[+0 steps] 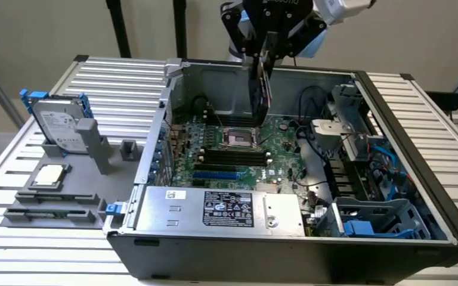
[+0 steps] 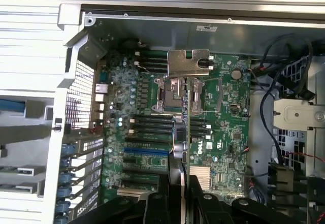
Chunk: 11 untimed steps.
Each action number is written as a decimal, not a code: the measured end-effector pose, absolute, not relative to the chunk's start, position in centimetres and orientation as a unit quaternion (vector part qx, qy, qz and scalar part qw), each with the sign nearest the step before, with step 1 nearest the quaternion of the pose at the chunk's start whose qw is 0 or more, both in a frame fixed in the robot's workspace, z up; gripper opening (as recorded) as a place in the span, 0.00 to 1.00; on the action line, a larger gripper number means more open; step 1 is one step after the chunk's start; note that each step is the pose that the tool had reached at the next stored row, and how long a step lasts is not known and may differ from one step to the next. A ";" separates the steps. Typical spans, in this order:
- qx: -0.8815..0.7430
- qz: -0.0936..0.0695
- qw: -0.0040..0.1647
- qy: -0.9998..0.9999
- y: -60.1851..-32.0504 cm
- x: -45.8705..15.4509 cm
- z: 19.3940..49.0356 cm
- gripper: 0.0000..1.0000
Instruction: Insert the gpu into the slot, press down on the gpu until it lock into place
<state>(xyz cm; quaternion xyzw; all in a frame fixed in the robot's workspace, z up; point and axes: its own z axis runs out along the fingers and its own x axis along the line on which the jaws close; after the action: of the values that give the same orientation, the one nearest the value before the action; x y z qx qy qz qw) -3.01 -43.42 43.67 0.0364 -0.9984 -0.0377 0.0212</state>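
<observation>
My gripper (image 1: 271,37) hangs above the back of the open computer case (image 1: 293,250) and is shut on the gpu (image 1: 262,83). The gpu is a thin black card held on edge, reaching down over the motherboard (image 1: 281,156) without touching it. In the wrist view the gpu (image 2: 185,148) runs edge-on away from the gripper (image 2: 185,201), and its silver end bracket (image 2: 189,63) sits over the CPU socket area. The blue expansion slot (image 1: 215,176) (image 2: 147,159) lies on the board toward the exterior view's left of the card, and nothing is in it.
A silver power-supply box (image 1: 221,208) fills the case's near end. A silver hard drive (image 1: 60,126) stands in a grey holder on the slatted table at the exterior view's left. Black cables (image 1: 316,101) and a blue drive cage (image 1: 372,221) crowd the case's right side.
</observation>
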 end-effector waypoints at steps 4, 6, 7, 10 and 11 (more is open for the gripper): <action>0.072 -0.037 0.023 -0.996 -43.4 -3.0 43.6 0.26; 0.091 -0.036 0.023 -0.995 -43.4 -3.0 43.6 0.26; 0.100 -0.036 0.024 -0.994 -43.4 -3.0 43.6 0.26; 0.127 -0.036 0.025 -0.991 -43.4 -3.0 43.6 0.26; 0.136 -0.035 0.025 -0.990 -43.4 -3.0 43.6 0.26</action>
<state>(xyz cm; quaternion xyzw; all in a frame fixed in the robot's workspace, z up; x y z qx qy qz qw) -3.01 -43.42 43.60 0.1356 -0.9898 -0.0354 0.0249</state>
